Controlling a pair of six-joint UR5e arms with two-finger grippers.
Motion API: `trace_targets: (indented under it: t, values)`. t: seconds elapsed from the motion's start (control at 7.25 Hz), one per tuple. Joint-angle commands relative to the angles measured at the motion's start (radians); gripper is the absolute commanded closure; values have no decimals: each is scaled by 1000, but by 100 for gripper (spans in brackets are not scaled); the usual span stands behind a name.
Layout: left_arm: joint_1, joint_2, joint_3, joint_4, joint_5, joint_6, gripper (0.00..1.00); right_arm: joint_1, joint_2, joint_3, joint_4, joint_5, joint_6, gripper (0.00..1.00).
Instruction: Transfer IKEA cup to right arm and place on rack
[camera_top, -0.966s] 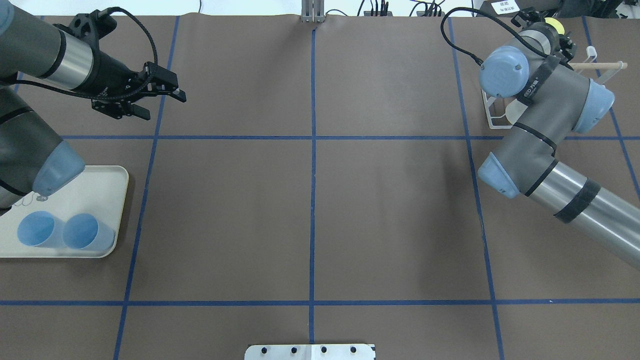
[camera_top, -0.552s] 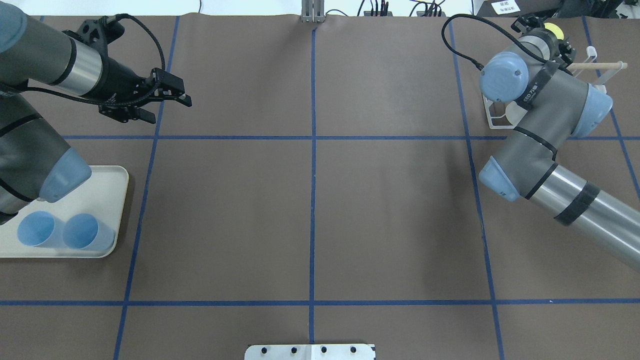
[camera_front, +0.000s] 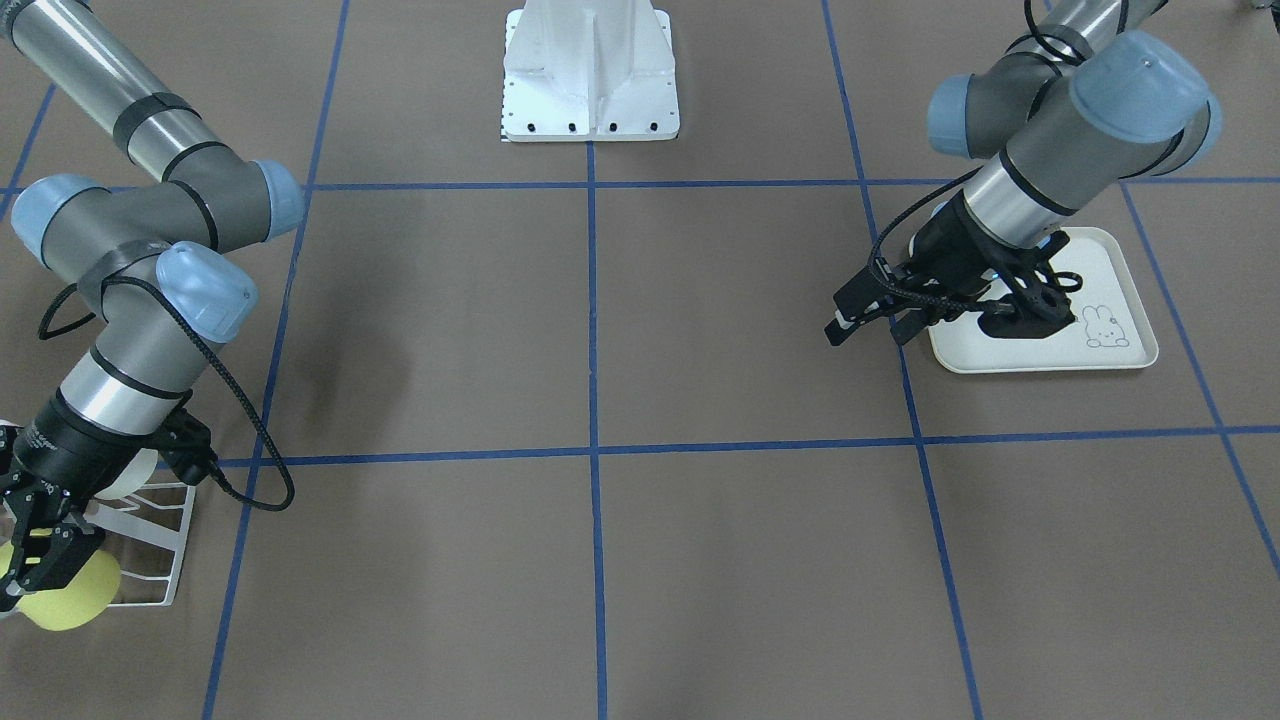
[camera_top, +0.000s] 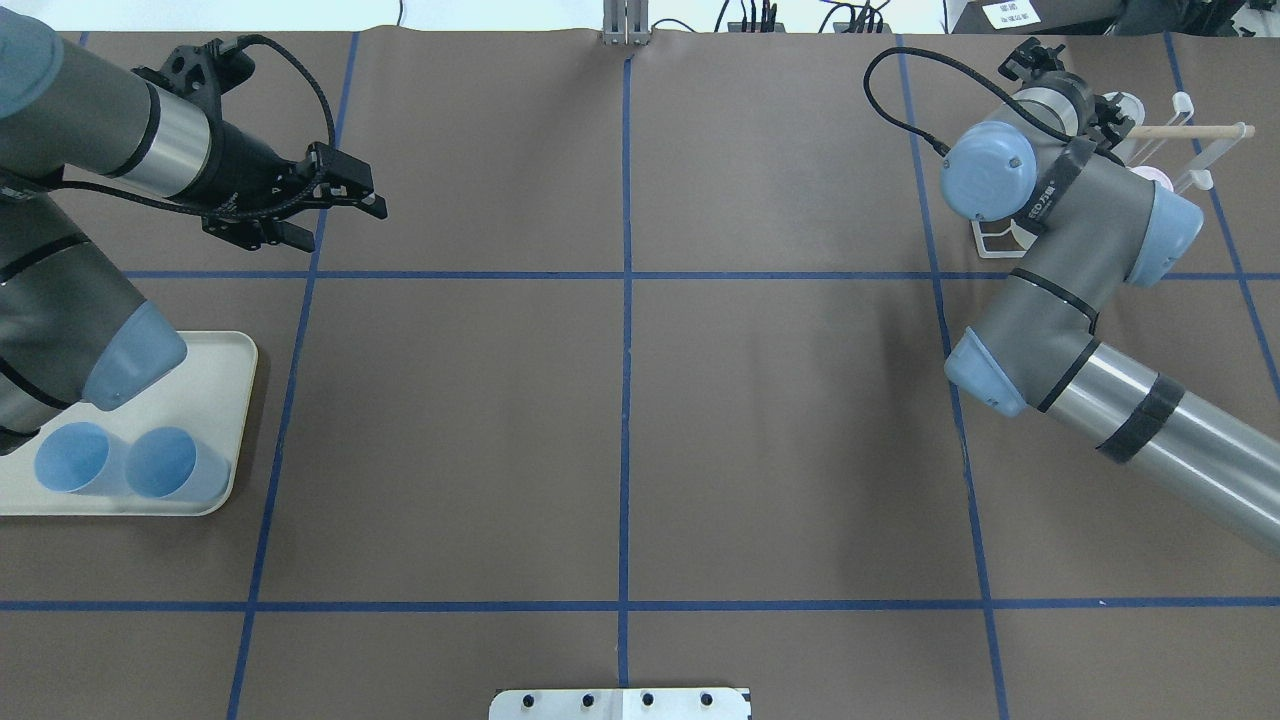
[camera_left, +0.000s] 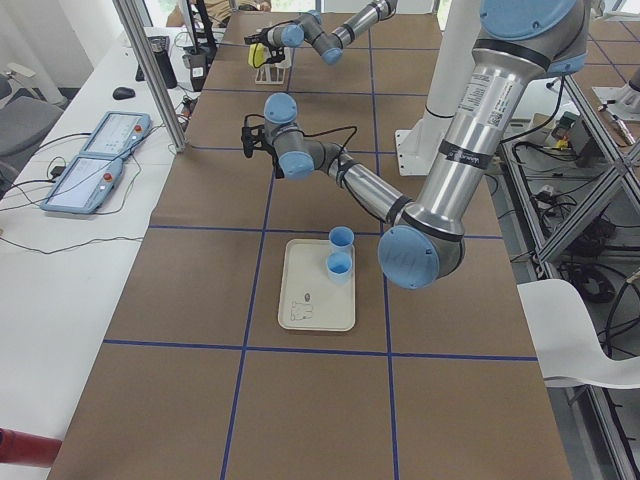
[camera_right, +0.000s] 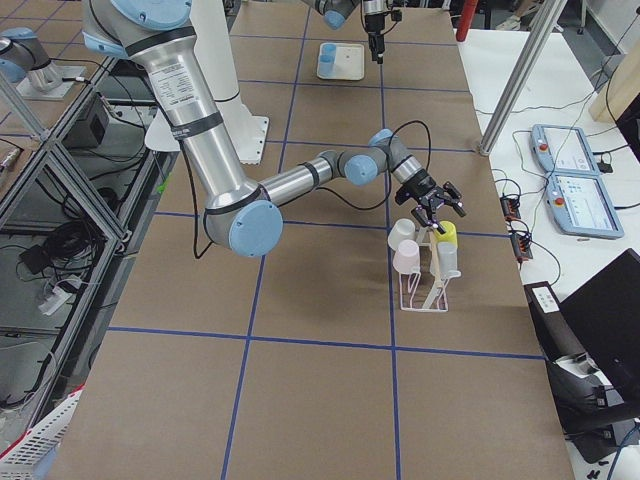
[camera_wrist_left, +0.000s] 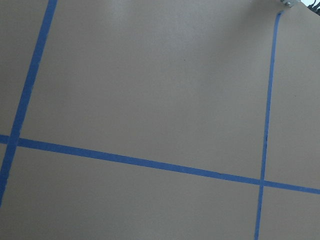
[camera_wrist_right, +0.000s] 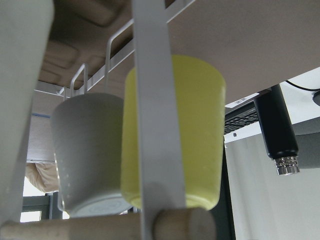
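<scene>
The yellow cup (camera_right: 447, 234) hangs on the rack (camera_right: 422, 303). The right gripper (camera_right: 440, 212) is just above it, jaws apart, holding nothing. The left gripper (camera_top: 345, 228), jaws apart too, is far away, nearer the blue cups (camera_top: 160, 462) on the tray (camera_top: 215, 360).

I have the left arm (camera_top: 100, 140) reaching forward with the wrist near level; the left gripper (camera_front: 866, 333) hangs with fingers spread, nothing between them. The right arm (camera_top: 1060, 290) is bent sharply at the elbow, its long forearm stretched out, wrist tipped downward, and the right gripper (camera_right: 440, 210) points mostly sideways, jaws apart and empty.
</scene>
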Motion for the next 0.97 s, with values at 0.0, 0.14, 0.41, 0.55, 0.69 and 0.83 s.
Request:
trace_targets:
  t: [0.0,0.14,0.41,0.55,0.69,0.83]
  values:
    - [0,3,0,0,0,0,0,-2,6,1,0,0,0,1]
    - [0,7,-5,0,0,0,0,-2,15,11,0,3,0,1]
    - [-12,19,-17,1,-1,2,0,1,72,27,2,41,45,1]
    - [-20,39,-32,5,-1,35,0,10,72,56,0,111,135,1]
    - [-44,83,-50,6,-1,93,0,15,72,93,0,171,236,1]
    - [-73,143,-69,6,-3,180,0,19,72,124,-2,255,372,1]
